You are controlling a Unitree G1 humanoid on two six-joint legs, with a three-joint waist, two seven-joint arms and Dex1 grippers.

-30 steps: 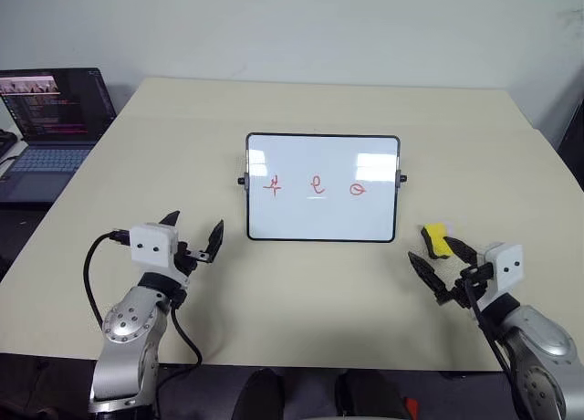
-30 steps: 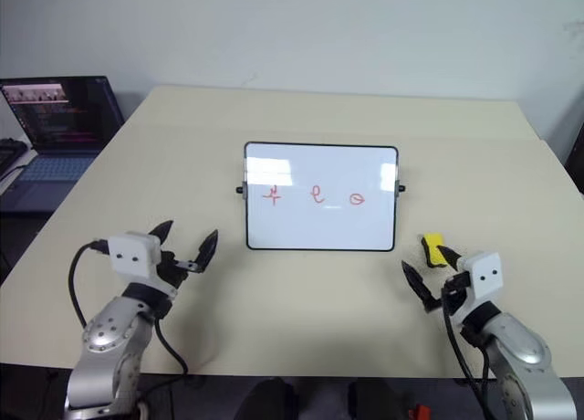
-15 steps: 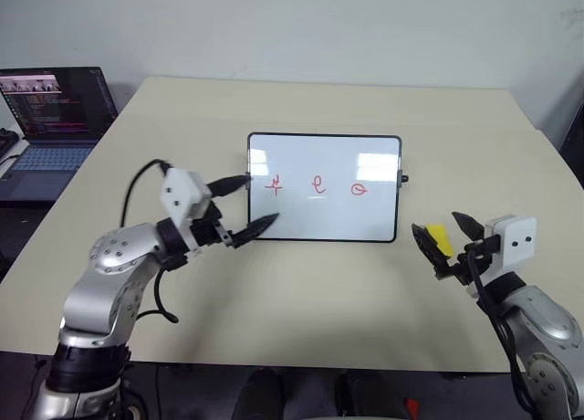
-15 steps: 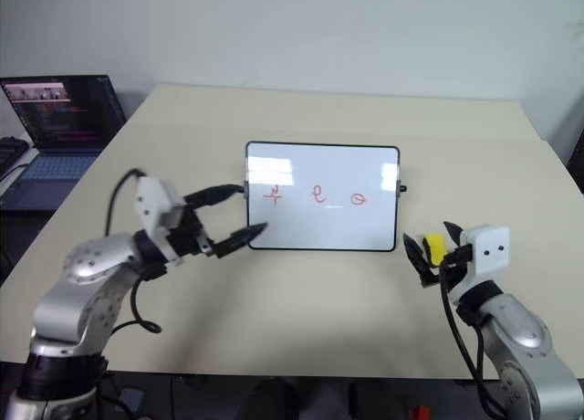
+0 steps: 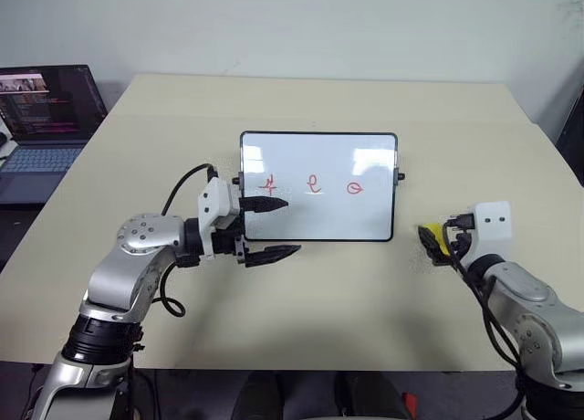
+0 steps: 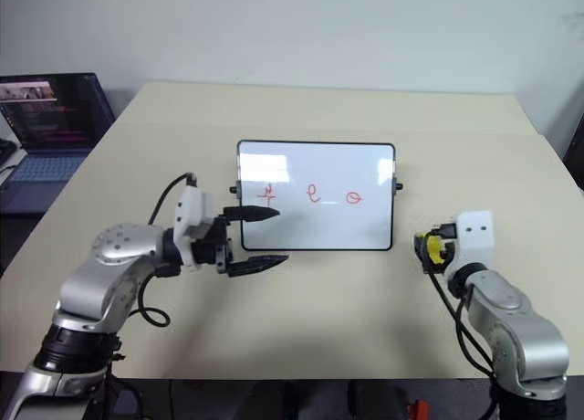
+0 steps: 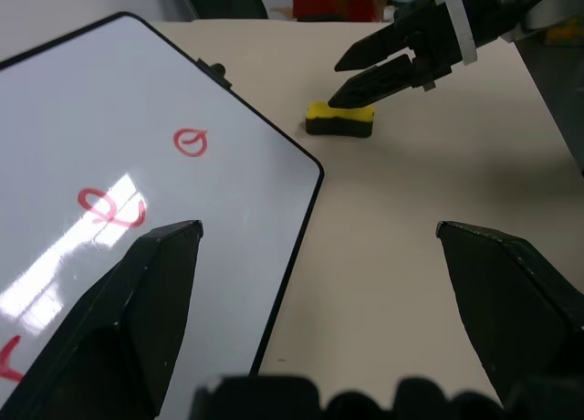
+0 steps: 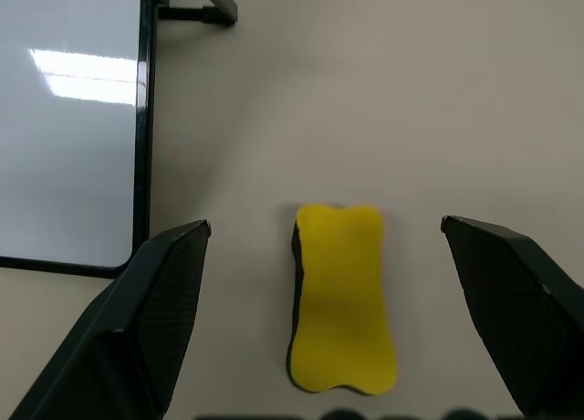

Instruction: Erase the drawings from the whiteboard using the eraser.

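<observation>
Since 1 second ago, the left pincer (image 5: 269,228) has swung across to the whiteboard (image 5: 319,164)'s near left corner, spread wide and holding nothing, and the right pincer (image 8: 324,320) has closed in on the eraser (image 5: 432,238).

Head views: 3 red drawings (image 5: 313,184) remain untouched.

Right wrist view: fingers straddle the eraser on the table (image 5: 347,292), released. Step in hand is the pickup; next, clench on it.
</observation>
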